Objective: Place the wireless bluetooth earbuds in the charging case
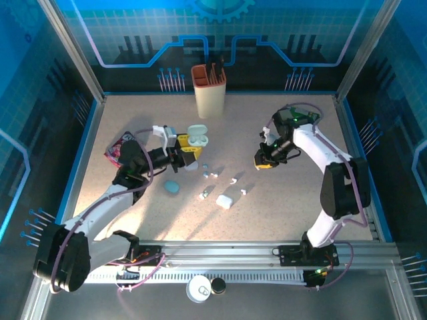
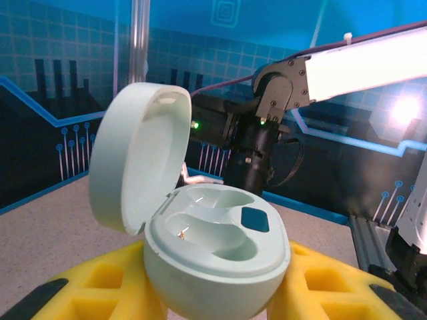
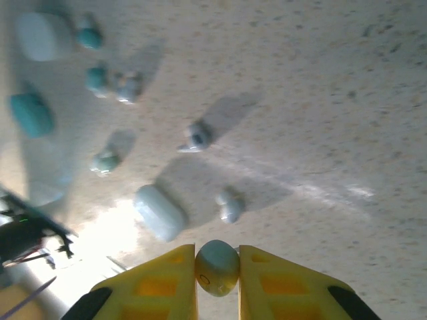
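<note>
My left gripper [image 1: 189, 152] is shut on the charging case [image 2: 217, 260], a mint-green pebble whose lid [image 2: 137, 157] stands open; both earbud wells look empty. In the top view the charging case [image 1: 197, 137] is held left of centre. My right gripper [image 3: 217, 275] is shut on one pale earbud [image 3: 217, 267], pinched between its yellow fingers [image 3: 157, 283]. That right gripper [image 1: 263, 163] hovers above the table to the right of the case. Several loose earbuds lie below it, the nearest earbud [image 3: 230, 205] just beyond the fingertips, and another earbud [image 1: 233, 181] lies at mid-table.
A closed white case [image 1: 224, 201] and a teal case [image 1: 172, 188] lie among the earbuds. A tall tan holder [image 1: 209, 90] stands at the back. A pink packet [image 1: 115, 148] lies at the left. The right arm [image 2: 287, 87] looms behind the open case.
</note>
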Available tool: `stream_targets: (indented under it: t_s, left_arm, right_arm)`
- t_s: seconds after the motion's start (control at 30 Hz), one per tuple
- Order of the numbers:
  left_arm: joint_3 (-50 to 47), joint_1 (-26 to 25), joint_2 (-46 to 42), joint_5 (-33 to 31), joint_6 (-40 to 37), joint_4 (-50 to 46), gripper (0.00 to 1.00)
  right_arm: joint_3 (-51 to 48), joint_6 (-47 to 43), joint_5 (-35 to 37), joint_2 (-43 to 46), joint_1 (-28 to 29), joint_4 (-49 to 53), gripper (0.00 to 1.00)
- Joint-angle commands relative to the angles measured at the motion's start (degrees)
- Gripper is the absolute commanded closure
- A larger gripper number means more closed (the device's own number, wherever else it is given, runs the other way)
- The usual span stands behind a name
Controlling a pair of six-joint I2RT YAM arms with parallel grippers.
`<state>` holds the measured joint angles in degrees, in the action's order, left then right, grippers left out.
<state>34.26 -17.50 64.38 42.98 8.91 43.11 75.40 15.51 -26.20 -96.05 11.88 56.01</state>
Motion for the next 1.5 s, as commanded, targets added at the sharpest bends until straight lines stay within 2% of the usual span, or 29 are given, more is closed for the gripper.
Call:
stream_targets:
  t_s: [0.0,0.37,0.6,1.0,1.47]
  left_arm:
    - [2.51,-0.80,1.37,1.49,-1.60,1.12,0.64]
    - [5.23,-2.71,5.56,2.48,-2.11,2.22,0.63]
    - [7.06,-3.33,7.36,4.80,-2.67,2.24,0.63]
    - [8.71,-4.30,8.57,6.41,-2.53,1.89,0.64]
    - [8.76,-4.76,7.52,6.41,-2.22,1.58,0.64]
  right_arm:
    - [-2.17,2.86,-10.42,4.22,-1.74,-2.41,0.82]
    - [-1.22,4.95,-14.65,11.89,-0.80,-3.36,0.83]
    - [7.88,-0.28,-16.94,16.20,4.43,-1.99,0.83]
    - [21.71,-3.83,-17.99,13.15,14.88,-4.13,0.82]
    - [26.30,-5.56,-14.08,7.20,18.44,-2.35,0.82]
